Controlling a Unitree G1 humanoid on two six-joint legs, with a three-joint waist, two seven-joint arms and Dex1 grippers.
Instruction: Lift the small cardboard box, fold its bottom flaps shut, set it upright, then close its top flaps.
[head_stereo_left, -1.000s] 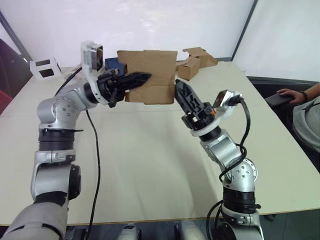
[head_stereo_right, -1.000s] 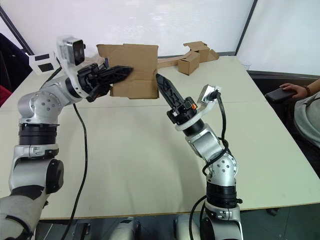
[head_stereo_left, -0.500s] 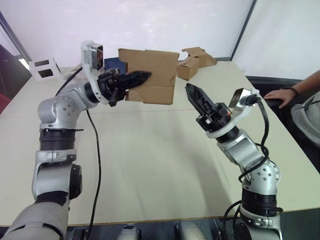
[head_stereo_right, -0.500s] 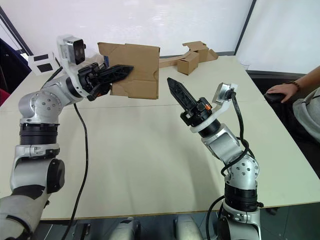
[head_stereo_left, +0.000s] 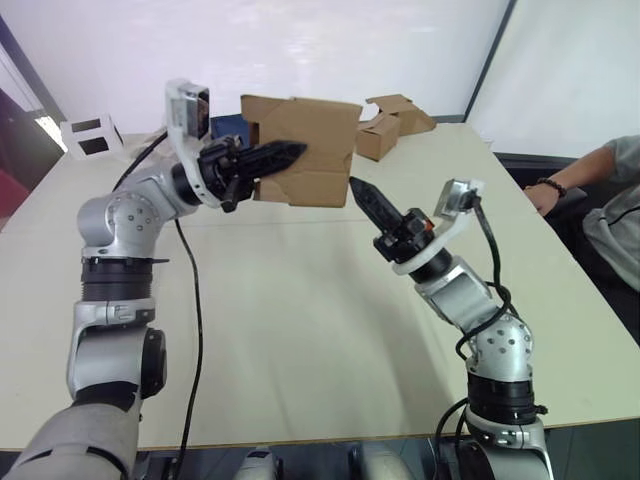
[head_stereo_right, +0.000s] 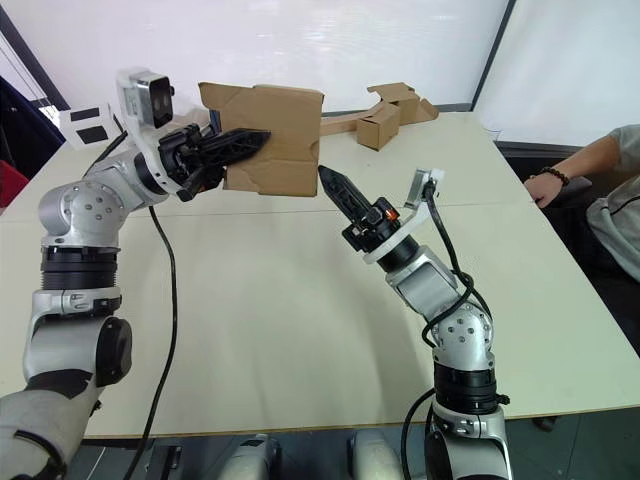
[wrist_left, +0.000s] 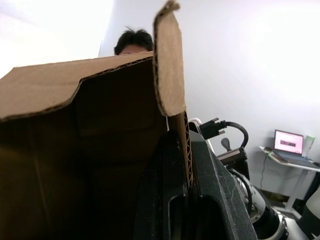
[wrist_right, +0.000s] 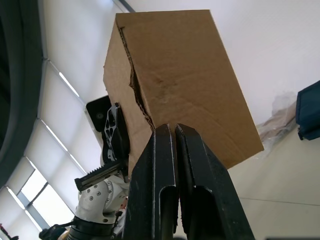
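One box was all I had to worry about, the small cardboard box (head_stereo_left: 305, 150), and it was up off the table (head_stereo_left: 300, 330), pinched in the left gripper (head_stereo_left: 296, 151). From the left wrist view you could see one finger inside and one outside, clamped on a single wall with the corrugated edge sandwiched between them. The right gripper (head_stereo_right: 325, 178) had its two fingers pressed together, holding nothing, with the tip just beside the box's lower right corner. Whether it was actually touching, I couldn't tell.

My read on handling: it looked really light, since one arm held it out at reach by one wall without any sag. Corrugated walls are stiff enough, but the flaps hinge freely and crease easily, so I figured a poke from a closed fingertip would swing one rather than dent it. Cardboard isn't slippery, so the wall pinch seemed decent. I'd have kept that hold near a corner, where it's stiffest.

Counts: two grippers and one box in play, plus a separate pile of brown cardboard pieces (head_stereo_left: 392, 124) at the far edge of the table, well apart from mine. One flap (wrist_left: 169, 60) stuck up clearly in the left wrist view; the rest I couldn't count. One person's arm (head_stereo_left: 575, 170) was resting off to my right.
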